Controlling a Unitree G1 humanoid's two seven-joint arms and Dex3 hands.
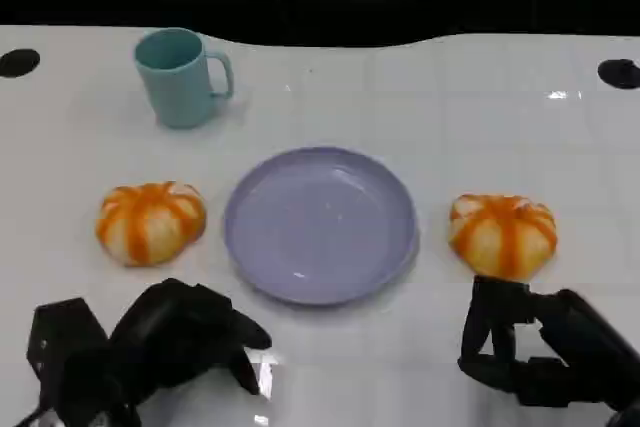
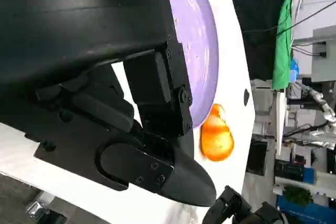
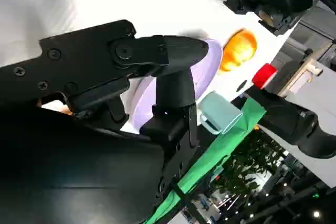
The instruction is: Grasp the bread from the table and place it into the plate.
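Right hand [image 1: 520, 342] empty — round bread [image 1: 502, 234] beside plate [image 1: 320, 224], axis indistinct.

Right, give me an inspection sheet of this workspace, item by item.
Surface: glossy white table, black round holes at the far corners.
Job's things: two orange-striped round bread buns, one left and one right of the empty lavender round plate.
Clutter: teal ceramic mug behind the plate.
Hands: left hand and right hand hold nothing, near edge.
Cables: black ones beyond the table.
Surroundings: green cloth, shelving.
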